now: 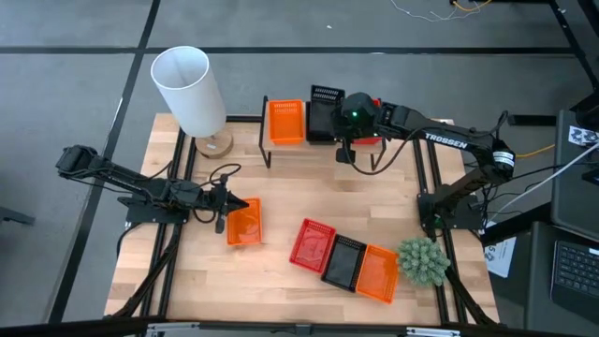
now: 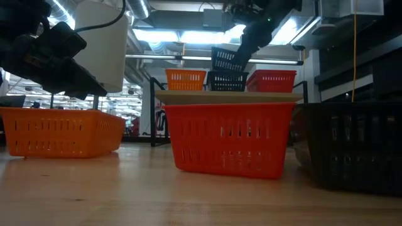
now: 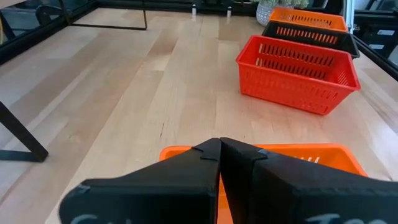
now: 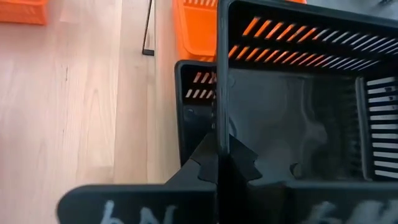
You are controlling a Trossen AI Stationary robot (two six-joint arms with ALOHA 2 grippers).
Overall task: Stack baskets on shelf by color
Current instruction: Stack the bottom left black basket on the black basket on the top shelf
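Observation:
The shelf (image 1: 323, 150) stands at the table's far side with an orange basket (image 1: 286, 122), a black basket (image 2: 227, 81) and a red basket (image 2: 271, 80) on its top. My right gripper (image 4: 219, 163) is over the shelf, shut on a second black basket (image 2: 226, 59). My left gripper (image 3: 220, 149) is shut and hovers just above an orange basket (image 1: 245, 225) that rests on the table at the left. A red basket (image 1: 312, 243), a black basket (image 1: 344, 260) and an orange basket (image 1: 377, 273) lie side by side near the table's near edge. My right gripper pinches one upright wall (image 4: 219, 93) of the black basket, one finger inside the basket and one outside. The fingers come slanting down from the right. The basket is tilted, right over the black basket on the shelf; I cannot tell whether the two touch.
A white cylindrical lamp (image 1: 190, 86) on a wooden foot stands at the table's far left corner. A small green plant (image 1: 423, 260) sits at the near right. Bare wood lies open in the table's middle (image 1: 309, 192).

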